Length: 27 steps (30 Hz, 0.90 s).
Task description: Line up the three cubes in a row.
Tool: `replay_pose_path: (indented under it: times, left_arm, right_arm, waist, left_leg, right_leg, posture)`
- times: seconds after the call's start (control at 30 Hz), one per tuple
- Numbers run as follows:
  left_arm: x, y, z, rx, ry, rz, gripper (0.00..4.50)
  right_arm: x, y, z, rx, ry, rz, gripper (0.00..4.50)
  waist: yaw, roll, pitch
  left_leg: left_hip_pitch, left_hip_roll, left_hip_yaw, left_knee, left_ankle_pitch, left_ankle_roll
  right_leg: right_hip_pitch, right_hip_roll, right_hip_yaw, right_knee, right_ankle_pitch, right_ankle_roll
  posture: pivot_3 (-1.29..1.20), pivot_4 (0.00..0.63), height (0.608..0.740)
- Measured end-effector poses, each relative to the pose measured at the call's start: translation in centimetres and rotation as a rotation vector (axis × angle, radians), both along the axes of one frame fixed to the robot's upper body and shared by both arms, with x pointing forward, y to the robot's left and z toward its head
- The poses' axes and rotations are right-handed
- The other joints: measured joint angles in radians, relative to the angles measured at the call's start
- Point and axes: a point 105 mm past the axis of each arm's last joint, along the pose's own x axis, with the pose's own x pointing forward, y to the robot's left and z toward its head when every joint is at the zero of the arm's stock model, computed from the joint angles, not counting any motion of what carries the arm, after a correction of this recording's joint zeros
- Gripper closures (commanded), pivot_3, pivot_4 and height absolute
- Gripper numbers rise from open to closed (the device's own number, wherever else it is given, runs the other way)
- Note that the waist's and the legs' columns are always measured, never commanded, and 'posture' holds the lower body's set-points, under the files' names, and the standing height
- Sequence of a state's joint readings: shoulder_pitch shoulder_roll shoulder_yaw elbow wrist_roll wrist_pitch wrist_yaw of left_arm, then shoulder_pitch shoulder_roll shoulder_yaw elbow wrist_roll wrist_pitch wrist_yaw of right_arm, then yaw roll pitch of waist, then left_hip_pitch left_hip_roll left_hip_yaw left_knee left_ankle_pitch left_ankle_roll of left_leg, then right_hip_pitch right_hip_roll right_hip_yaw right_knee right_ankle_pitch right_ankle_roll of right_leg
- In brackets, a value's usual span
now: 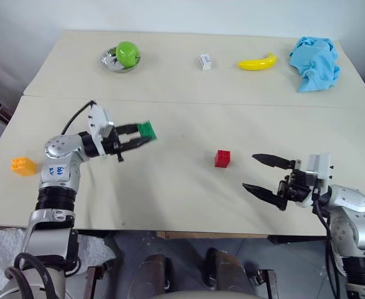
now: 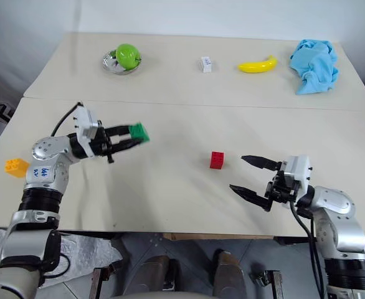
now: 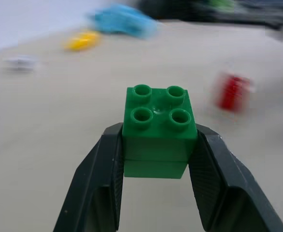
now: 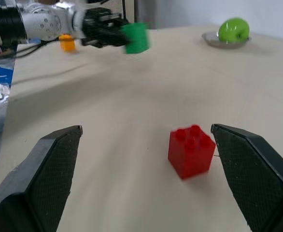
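Observation:
My left gripper (image 1: pixel 139 136) is shut on the green cube (image 1: pixel 147 130) and holds it level above the table's left half; the left wrist view shows the green cube (image 3: pixel 157 130) clamped between both fingers, studs up. The red cube (image 1: pixel 222 158) rests on the table near the middle, and the right wrist view has the red cube (image 4: pixel 191 150) ahead of the spread fingers. My right gripper (image 1: pixel 262 173) stands open at the front right, pointing toward the red cube with a gap between them. The orange-yellow cube (image 1: pixel 23 166) lies near the table's left edge.
Along the far side sit a green apple (image 1: pixel 127 53) in a metal dish (image 1: pixel 110 61), a small white box (image 1: pixel 205 61), a banana (image 1: pixel 257 62) and a crumpled blue cloth (image 1: pixel 314 62). A seam (image 1: pixel 232 103) crosses the table (image 1: pixel 170 193).

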<state>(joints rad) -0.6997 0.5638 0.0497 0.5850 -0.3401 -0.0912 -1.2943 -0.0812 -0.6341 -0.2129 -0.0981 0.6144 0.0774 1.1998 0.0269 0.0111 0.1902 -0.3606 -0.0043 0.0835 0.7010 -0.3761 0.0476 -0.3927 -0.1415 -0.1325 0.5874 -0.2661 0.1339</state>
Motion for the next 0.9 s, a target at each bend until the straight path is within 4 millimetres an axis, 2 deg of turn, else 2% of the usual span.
replay_pose_path:
  times: [0.1, 0.2, 0.4, 0.5, 0.77, 0.83, 0.9]
  left_arm:
    - [0.3, -2.9, -1.5, 0.034, 0.036, -0.147, 2.98]
    - [0.6, -5.3, -2.2, 0.077, 0.033, -0.229, 2.98]
    - [1.5, -8.4, -3.8, 0.144, 0.088, -0.258, 2.98]
    - [2.0, -8.4, -4.4, 0.168, 0.108, -0.225, 2.98]
    - [2.8, -8.7, -4.2, 0.196, 0.095, -0.177, 2.98]
    - [2.7, -8.6, -4.2, 0.198, 0.106, -0.183, 2.27]
    - [2.5, -8.5, -4.5, 0.208, 0.141, -0.196, 1.79]
  right_arm:
    - [-0.9, -0.9, 0.0, -0.012, 0.021, -0.009, 0.0]
    - [-1.3, -1.0, 0.0, -0.006, 0.032, -0.005, 0.0]
    - [-1.9, -1.3, -0.3, -0.008, 0.045, -0.012, 0.0]
    - [-2.1, -1.2, -0.4, -0.008, 0.043, -0.013, 0.0]
    - [-2.8, -0.7, -0.6, -0.005, 0.047, -0.02, 0.0]
    - [-2.9, -0.7, -0.7, -0.006, 0.051, -0.023, 0.0]
    - [-2.9, -0.7, -0.7, -0.008, 0.05, -0.026, 0.0]
  waist:
    - [0.014, 0.0, 0.0]
    - [0.008, -0.001, 0.0]
    - [-0.004, -0.002, 0.0]
    - [-0.004, -0.002, 0.0]
    - [0.0, -0.002, 0.0]
    - [-0.001, -0.002, 0.0]
    - [-0.002, -0.002, 0.0]
  left_leg:
    - [-0.001, -0.001, 0.0, 0.002, 0.0, 0.0]
    - [-0.002, -0.001, 0.001, 0.002, 0.0, 0.0]
    - [-0.003, 0.0, 0.004, 0.002, 0.0, 0.001]
    - [-0.003, 0.0, 0.004, 0.002, 0.0, 0.001]
    - [-0.007, 0.0, 0.002, 0.007, 0.0, 0.001]
    - [-0.007, 0.0, 0.002, 0.008, 0.0, 0.001]
    - [-0.007, 0.0, 0.002, 0.009, 0.0, 0.002]
  right_leg:
    - [0.001, 0.0, 0.0, 0.0, 0.0, 0.001]
    - [-0.001, 0.001, 0.0, 0.0, 0.001, 0.001]
    - [-0.003, 0.002, 0.001, 0.0, 0.001, 0.001]
    - [-0.004, 0.002, 0.001, 0.0, 0.001, 0.001]
    - [-0.004, 0.001, 0.0, 0.002, 0.001, 0.002]
    - [-0.004, 0.001, 0.0, 0.002, 0.001, 0.002]
    - [-0.004, 0.001, 0.0, 0.003, 0.001, 0.002]
  posture:
    - [0.0, 0.15, 0.74]
    - [0.0, 0.15, 0.74]
    - [0.0, 0.15, 0.74]
    - [0.0, 0.15, 0.74]
    - [0.0, 0.15, 0.74]
    - [0.0, 0.15, 0.74]
    - [0.0, 0.15, 0.74]
